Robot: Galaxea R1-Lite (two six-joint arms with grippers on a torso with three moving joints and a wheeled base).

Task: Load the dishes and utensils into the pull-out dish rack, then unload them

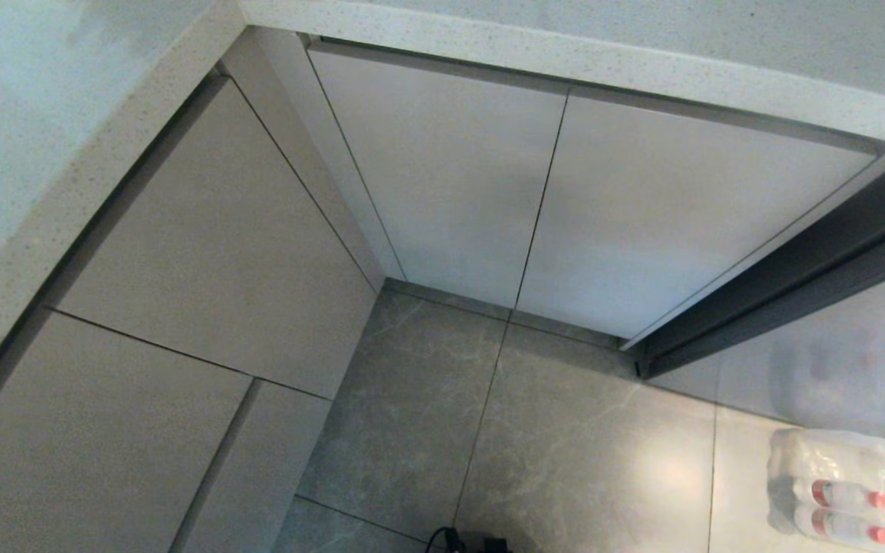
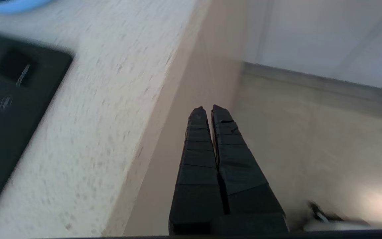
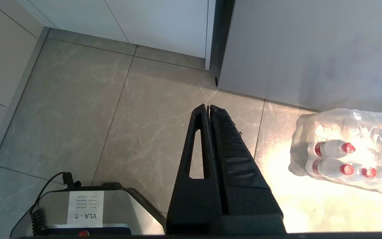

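Two grippers, both pinched fully closed with nothing in them, and neither one shows up in the head view at all. That head view just looks down into a kitchen corner: pale speckled bench (image 1: 588,57) along the top and left, flat beige cabinet fronts (image 1: 442,177) underneath all pushed shut, so no pull-out rack visible anywhere. Grey marbled floor tiles (image 1: 550,445) below, and a shrink-wrapped pack of water bottles (image 1: 850,491) with red caps sitting on the floor at the lower right.

Left gripper (image 2: 207,109) hangs just off the edge of the bench (image 2: 104,109), fingers pressed together, pointing about level, with the beige cabinet face and the floor below. On the bench top in that view there's a black panel (image 2: 8,109), looks like a cooktop, and right at the frame edge a sliver of something light blue (image 2: 15,5), probably the plate, but too little of it shows to be sure. Bowl, chopsticks and fork aren't in any view.

Right gripper (image 3: 208,108) is parked well above the floor tiles, jaws touching, empty. Beside it is a grey box on the robot base with a white label (image 3: 85,207) that reads "VLA - 8" upside down, plus a coiled black cable (image 3: 36,217). The bottle pack's labels are too blurry to read.
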